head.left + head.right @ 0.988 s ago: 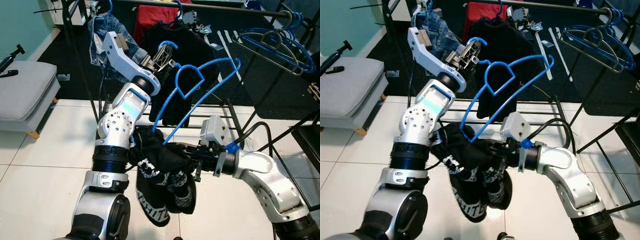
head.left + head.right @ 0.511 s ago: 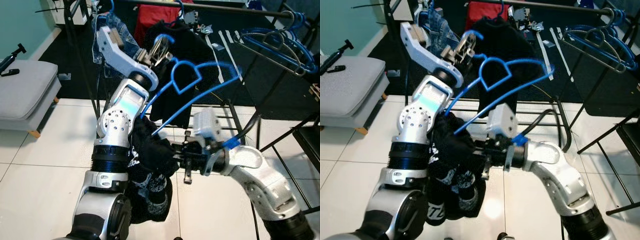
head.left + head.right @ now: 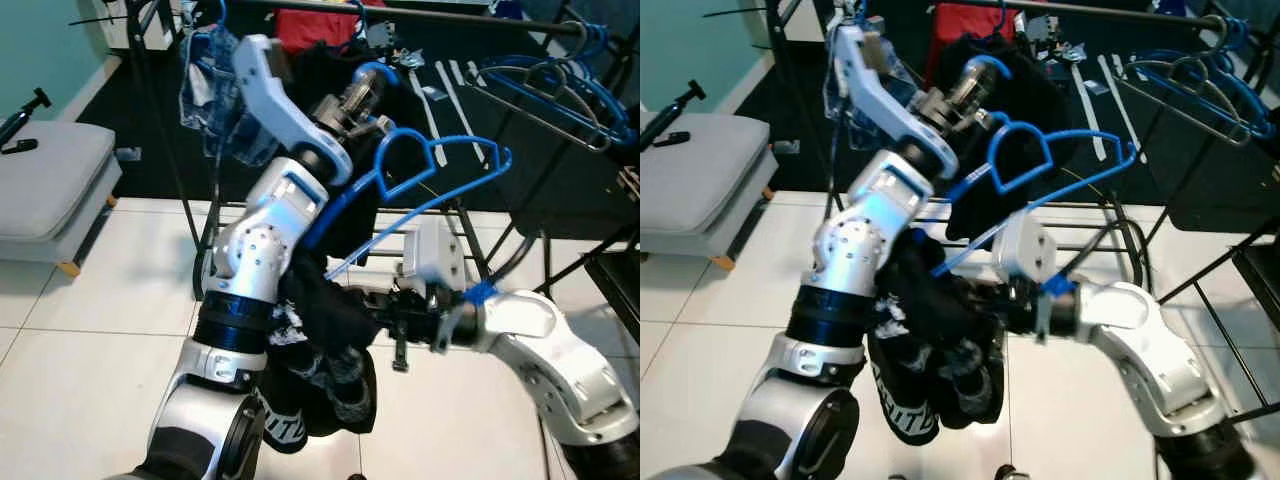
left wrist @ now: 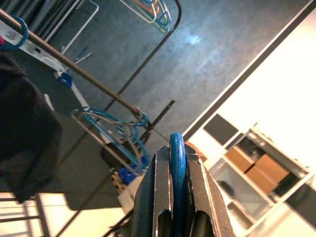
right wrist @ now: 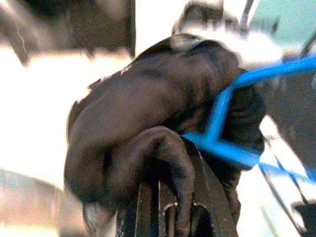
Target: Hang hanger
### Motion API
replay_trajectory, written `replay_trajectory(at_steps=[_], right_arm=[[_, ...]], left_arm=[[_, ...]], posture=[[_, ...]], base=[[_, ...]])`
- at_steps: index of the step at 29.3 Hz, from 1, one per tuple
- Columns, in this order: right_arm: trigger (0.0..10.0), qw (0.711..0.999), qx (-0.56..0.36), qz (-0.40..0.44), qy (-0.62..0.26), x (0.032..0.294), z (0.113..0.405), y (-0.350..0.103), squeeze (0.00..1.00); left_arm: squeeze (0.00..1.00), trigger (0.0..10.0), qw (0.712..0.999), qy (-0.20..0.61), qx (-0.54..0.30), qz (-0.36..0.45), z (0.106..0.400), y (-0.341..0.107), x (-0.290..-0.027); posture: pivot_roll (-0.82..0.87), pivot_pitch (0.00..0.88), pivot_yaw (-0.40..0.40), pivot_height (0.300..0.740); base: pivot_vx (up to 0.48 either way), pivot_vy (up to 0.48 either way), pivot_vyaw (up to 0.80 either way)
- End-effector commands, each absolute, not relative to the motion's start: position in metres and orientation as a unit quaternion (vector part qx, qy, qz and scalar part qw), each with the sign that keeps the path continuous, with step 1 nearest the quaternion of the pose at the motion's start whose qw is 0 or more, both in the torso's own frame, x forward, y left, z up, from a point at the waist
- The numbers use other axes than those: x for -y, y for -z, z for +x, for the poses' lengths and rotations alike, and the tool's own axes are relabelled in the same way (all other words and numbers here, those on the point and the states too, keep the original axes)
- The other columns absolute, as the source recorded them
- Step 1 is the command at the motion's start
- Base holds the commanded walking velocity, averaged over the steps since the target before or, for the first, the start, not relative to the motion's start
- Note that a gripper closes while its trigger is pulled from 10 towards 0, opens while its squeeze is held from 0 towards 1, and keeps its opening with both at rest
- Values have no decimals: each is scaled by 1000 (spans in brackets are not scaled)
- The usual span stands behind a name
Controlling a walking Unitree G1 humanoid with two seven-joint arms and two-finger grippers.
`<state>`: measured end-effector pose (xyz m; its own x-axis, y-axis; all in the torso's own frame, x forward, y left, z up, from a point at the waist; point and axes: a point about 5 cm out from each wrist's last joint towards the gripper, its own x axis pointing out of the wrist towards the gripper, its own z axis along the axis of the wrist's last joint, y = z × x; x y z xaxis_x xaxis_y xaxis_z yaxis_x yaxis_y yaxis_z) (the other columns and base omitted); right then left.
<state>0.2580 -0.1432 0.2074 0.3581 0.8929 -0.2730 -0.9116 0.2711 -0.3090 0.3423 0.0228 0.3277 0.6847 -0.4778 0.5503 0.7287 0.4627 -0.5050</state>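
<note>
A home laundry corner: clothes rail (image 3: 420, 14), spare hangers (image 3: 560, 85), tiled floor (image 3: 90, 340).

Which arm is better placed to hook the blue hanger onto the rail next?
Left. The left gripper is raised near the rail, shut on the blue hanger at its hook. The right gripper is low, clamping the black garment.

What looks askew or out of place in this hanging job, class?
The black garment sits bunched on one end of the blue hanger, which tilts steeply. The left gripper clamps its hook below the rail; the right gripper pinches the cloth.
</note>
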Motion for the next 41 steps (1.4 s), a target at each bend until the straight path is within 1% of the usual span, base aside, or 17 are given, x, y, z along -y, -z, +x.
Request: replay_trajectory(at_steps=[1,3,8,9,11,12,13,15,17,21,22,23,25,26,27,31,41], right_arm=[[0,792,-37,-221,-568,143,257,-200,0],[0,799,-72,-236,-549,153,258,-192,0],[0,801,-64,-220,-552,149,258,-196,0],[0,801,-35,-193,-566,141,256,-205,0],[0,795,55,-94,-597,124,249,-233,0],[0,795,55,-94,-597,124,249,-233,0],[0,792,78,-76,-601,120,248,-241,0],[0,791,91,-83,-599,117,249,-242,0],[0,783,134,-35,-607,112,247,-255,0],[0,779,146,-19,-609,110,246,-258,0],[0,771,159,-2,-617,108,244,-264,0],[0,771,159,-2,-617,108,244,-264,0],[0,779,76,-101,-614,102,247,-238,0],[0,775,5,-172,-608,105,250,-211,0],[0,766,-43,-218,-603,110,250,-193,0],[0,771,-96,-229,-586,123,249,-184,0],[0,763,-135,-250,-581,134,246,-172,0]], left_arm=[[0,10000,815,365,140,-428,334,-308,1],[0,10000,821,351,155,-424,337,-312,-9],[0,10000,815,351,162,-431,335,-316,-10],[0,10000,810,356,163,-436,331,-317,-6],[0,10000,801,364,157,-448,325,-316,2],[0,10000,801,364,157,-448,325,-316,2],[0,10000,796,369,151,-455,322,-315,6],[0,10000,790,375,145,-463,318,-313,12],[0,10000,785,381,139,-468,314,-312,18],[0,10000,784,382,138,-469,313,-312,19],[0,10000,783,385,136,-469,312,-311,21],[0,10000,783,385,136,-469,312,-311,21],[0,10000,782,386,133,-470,311,-310,22],[0,10000,781,384,132,-475,312,-311,22],[0,10000,779,382,132,-479,313,-311,21],[0,10000,773,375,140,-492,316,-318,16],[0,10000,767,372,149,-502,318,-324,12]], posture=[[-3,178,-15,740],[-5,177,-15,740],[-5,176,-15,740],[-5,176,-15,740],[-5,173,-15,740],[-5,173,-15,740],[-6,175,-16,740],[-7,176,-16,740],[-5,177,-16,740],[-5,177,-16,740],[-8,177,-16,740],[-8,177,-16,740],[-8,178,-15,740],[-11,176,-18,740],[-11,176,-18,740],[-13,179,-19,740],[-15,179,-19,740]], base=[[0,0,0],[0,0,0],[0,0,0],[0,0,0],[0,0,0],[0,0,0],[0,0,0],[0,0,0],[0,0,0],[0,0,0],[0,0,0],[0,0,0],[0,0,0],[0,0,0],[0,0,0],[0,0,0],[0,0,0]])
